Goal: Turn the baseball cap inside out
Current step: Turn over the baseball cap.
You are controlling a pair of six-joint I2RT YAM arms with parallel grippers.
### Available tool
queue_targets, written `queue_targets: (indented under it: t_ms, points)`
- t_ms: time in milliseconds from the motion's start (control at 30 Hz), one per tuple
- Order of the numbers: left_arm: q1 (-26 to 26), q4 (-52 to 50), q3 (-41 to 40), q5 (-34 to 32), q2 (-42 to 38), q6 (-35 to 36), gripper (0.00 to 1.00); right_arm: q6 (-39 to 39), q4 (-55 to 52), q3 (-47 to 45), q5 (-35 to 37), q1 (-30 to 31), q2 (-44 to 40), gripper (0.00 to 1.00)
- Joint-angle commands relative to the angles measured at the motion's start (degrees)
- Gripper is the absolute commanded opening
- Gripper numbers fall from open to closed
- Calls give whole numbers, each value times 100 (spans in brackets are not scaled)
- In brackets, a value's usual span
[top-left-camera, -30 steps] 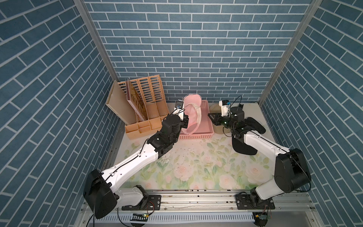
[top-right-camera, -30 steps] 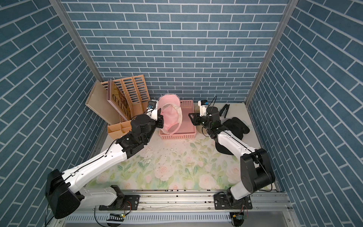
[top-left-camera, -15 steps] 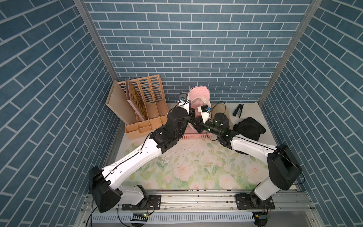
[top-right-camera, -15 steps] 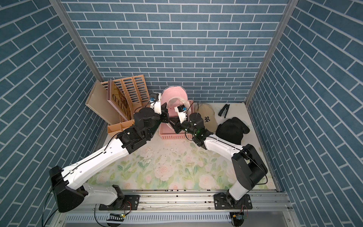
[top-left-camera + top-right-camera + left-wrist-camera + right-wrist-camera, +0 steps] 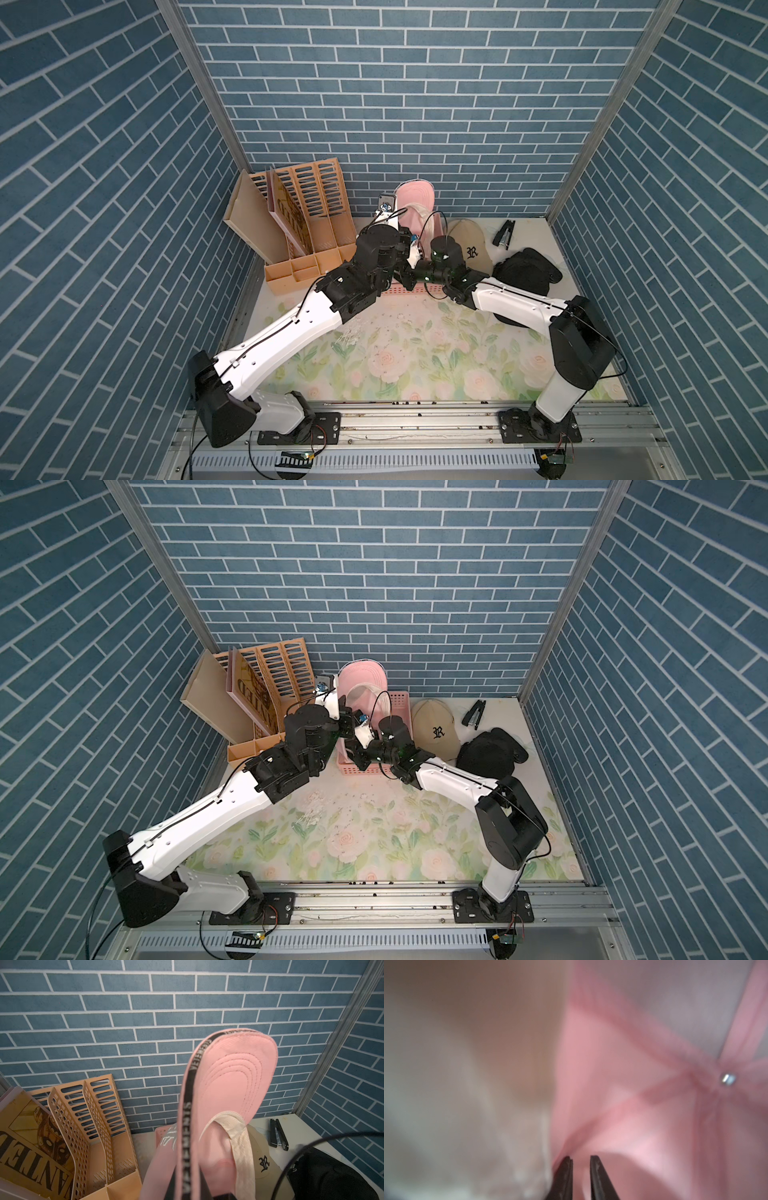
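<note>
- Both top views hang high at the front, looking down and toward the back wall (image 5: 382,104). They sit side by side, so they catch nearly the same whole tabletop (image 5: 374,845).
- Left wrist cam faces that back wall with the pink cap (image 5: 228,1076) right up close. It shares the file rack (image 5: 93,1115), tan cap (image 5: 262,1164) and stapler (image 5: 277,1134) with the top views.
- Right wrist cam is buried inside the pink cap, so near it's mostly blur, right hand (image 5: 581,1178) tips poking in.
</note>
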Motion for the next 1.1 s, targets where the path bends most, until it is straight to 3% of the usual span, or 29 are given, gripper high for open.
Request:
queue_targets:
  t_ms: [0,233,533,633,767,867,1067]
  points:
    - [-9,205,69,102,-186,-24,0,-120,169,-326,395,3,-599,18]
    - [-9,-176,72,229,-183,-134,0,43,998,-462,2085,-17,-1321,14]
    - [-10,-140,0,562,-340,-457,0,621,1623,141,3711,-88,-338,7]
    - [-9,-207,37,612,-448,-441,0,1198,1501,418,3915,-347,135,7]
    - [-9,-282,103,498,-557,-386,0,1802,1242,557,3683,-697,541,6]
    - [0,-250,118,233,-579,-220,0,1788,1048,461,3526,-694,537,5]
    - [44,-98,107,-94,-348,-137,0,1475,1660,-177,3103,-490,-8,8]
